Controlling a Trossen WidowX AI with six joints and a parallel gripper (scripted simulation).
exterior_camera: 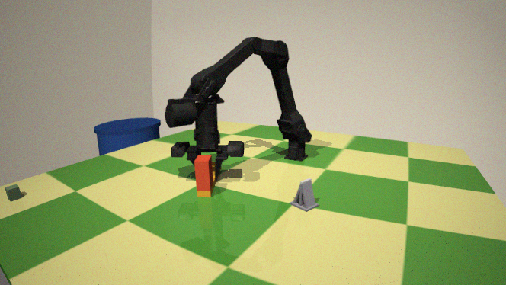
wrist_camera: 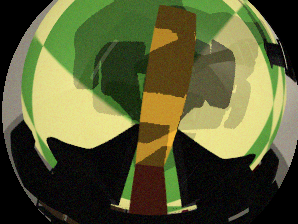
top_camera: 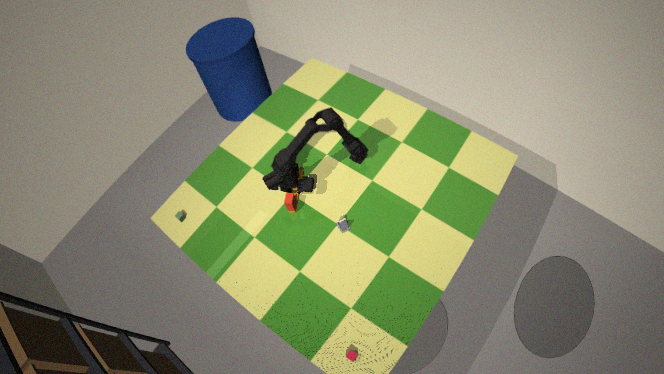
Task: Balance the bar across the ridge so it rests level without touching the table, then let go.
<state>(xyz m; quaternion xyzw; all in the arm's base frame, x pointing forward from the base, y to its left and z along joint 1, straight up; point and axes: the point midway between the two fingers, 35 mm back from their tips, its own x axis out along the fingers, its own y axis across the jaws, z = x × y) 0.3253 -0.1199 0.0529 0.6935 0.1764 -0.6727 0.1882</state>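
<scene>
- One orange bar with a red block at its end [top_camera: 290, 202] [exterior_camera: 203, 175] [wrist_camera: 161, 107], and it's well to the left of the grey ridge [top_camera: 343, 224] [exterior_camera: 307, 193] in the top and exterior views!
- And the gripper [top_camera: 296, 190] [exterior_camera: 209, 173] [wrist_camera: 156, 131] has it: fingers drawn in on the bar's long strip, one on either side, red block standing up at the near end in the exterior view.
- Between bar and ridge, a stretch of green tabletop [top_camera: 300, 235] [exterior_camera: 198, 236] [wrist_camera: 60, 100]; the two don't touch, so nothing is balanced on the ridge.
- Look at that ridge: a narrow upright on a flat foot, set near a corner where the checks meet, well in from the table's edges.
- Up from the ridge in the top view, the arm's base [top_camera: 358, 152] [exterior_camera: 296, 153], with the black arm [top_camera: 302, 140] [exterior_camera: 234, 61] arching over toward the bar.
- Far left of the ridge, a grey-green cube [top_camera: 180, 215] [exterior_camera: 14, 193] sits close to the table's edge.
- Well below the ridge, top view again, a crimson cube [top_camera: 351, 355], out by the opposite corner.
- Beyond the table's edge, up and left of the ridge, stands a blue bin [top_camera: 232, 75] [exterior_camera: 127, 135].
</scene>
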